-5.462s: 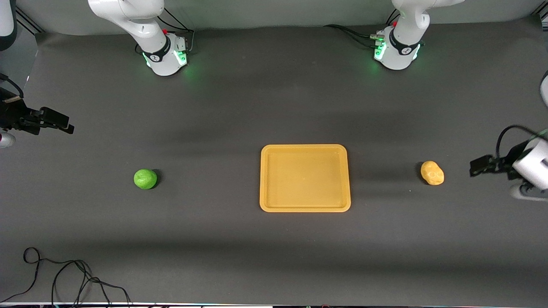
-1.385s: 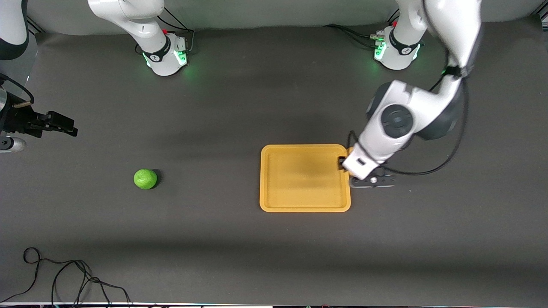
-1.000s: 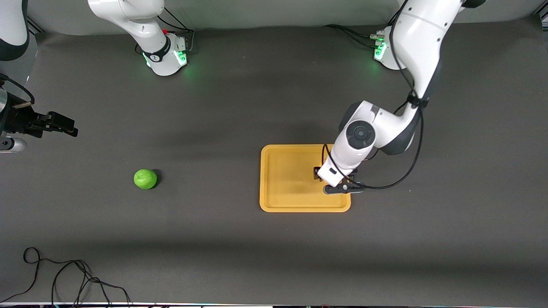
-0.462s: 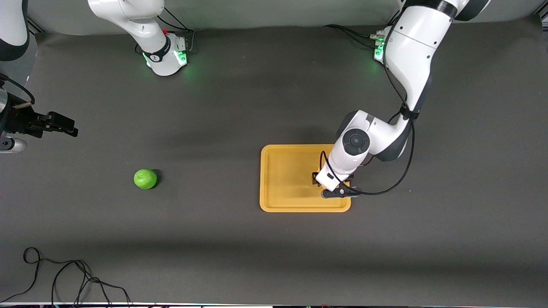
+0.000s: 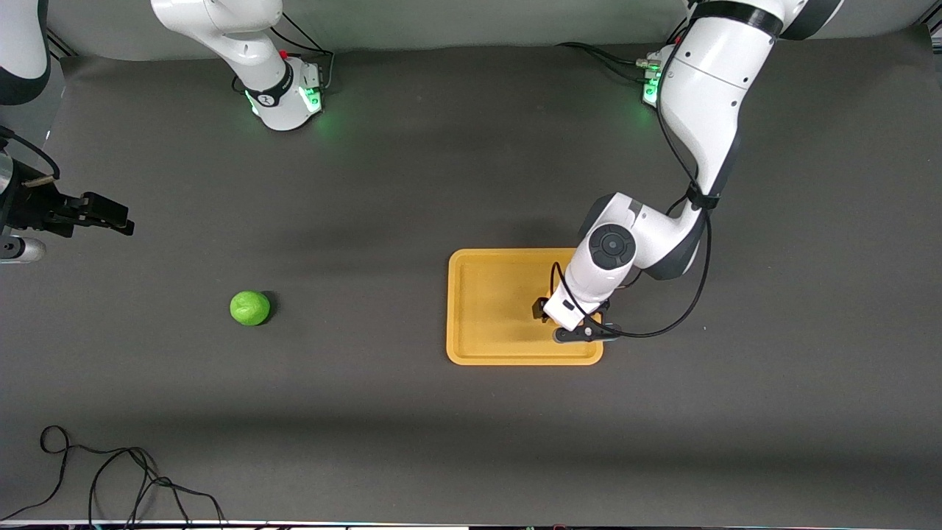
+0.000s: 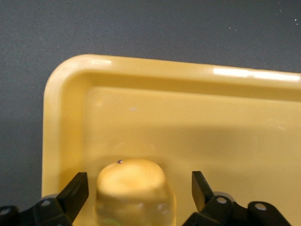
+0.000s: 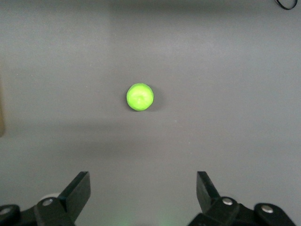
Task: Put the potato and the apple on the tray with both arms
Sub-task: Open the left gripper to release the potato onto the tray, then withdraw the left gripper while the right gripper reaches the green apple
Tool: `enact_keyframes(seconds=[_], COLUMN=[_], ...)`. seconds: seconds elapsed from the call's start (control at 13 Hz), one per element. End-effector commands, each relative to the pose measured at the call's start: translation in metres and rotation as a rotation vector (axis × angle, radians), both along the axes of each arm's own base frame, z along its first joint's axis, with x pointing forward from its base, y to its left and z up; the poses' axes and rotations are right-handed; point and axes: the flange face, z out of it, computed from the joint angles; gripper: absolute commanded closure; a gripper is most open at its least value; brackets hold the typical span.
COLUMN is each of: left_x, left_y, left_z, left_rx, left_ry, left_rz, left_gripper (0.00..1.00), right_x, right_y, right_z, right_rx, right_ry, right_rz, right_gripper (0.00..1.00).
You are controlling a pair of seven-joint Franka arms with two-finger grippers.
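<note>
Potato: lay in tray, toward the left arm's end and about midway between front and back. Left gripper: hung low over tray, fingers spread, a gap on each side of potato, no grip. Apple: sat on table toward the right arm's end, well apart from tray. Right gripper: waited high above table, fingers wide apart, empty.

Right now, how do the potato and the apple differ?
The potato is yellow-orange and lumpy; the apple is bright green and smooth. The potato sits on the tray between the open left claw fingers; the apple lies alone on the bare table, toward the right arm's end. Both are small and rounded.
</note>
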Motion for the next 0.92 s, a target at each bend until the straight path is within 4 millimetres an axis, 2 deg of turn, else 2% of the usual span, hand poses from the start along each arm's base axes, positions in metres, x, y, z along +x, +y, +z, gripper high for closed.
enact_keyframes(seconds=[0.0,0.08,0.23,0.31,0.46,0.62,0.85], left_x=[0.011,0.018,0.035,0.046,0.061,0.060,0.047], left_y=[0.000,0.005,0.019,0.039,0.088,0.137,0.223], left_z=[0.022,0.046,0.116,0.152,0.225,0.268,0.328], left_rx=[0.015,0.033,0.086,0.113,0.139,0.149,0.155], left_ry=[-0.023,-0.009,0.027,0.062,0.105,0.137,0.162], left_rz=[0.008,0.012,0.013,0.007,-0.055,-0.109,-0.194], left_gripper=[0.02,0.02,0.01,0.01,0.01,0.00,0.01], right_x=[0.003,0.003,0.003,0.003,0.004,0.010,0.023], right_y=[0.000,0.001,0.000,0.000,0.001,0.001,0.004], right_z=[0.004,0.004,0.003,0.004,0.004,0.000,-0.025], right_rx=[-0.008,-0.007,-0.008,-0.008,-0.009,-0.010,-0.005], right_ry=[-0.006,-0.007,-0.005,-0.008,-0.012,-0.011,-0.020], right_rz=[-0.015,-0.015,-0.015,-0.015,-0.012,-0.012,-0.003], right_gripper=[0.00,0.00,0.00,0.00,0.00,0.00,0.00])
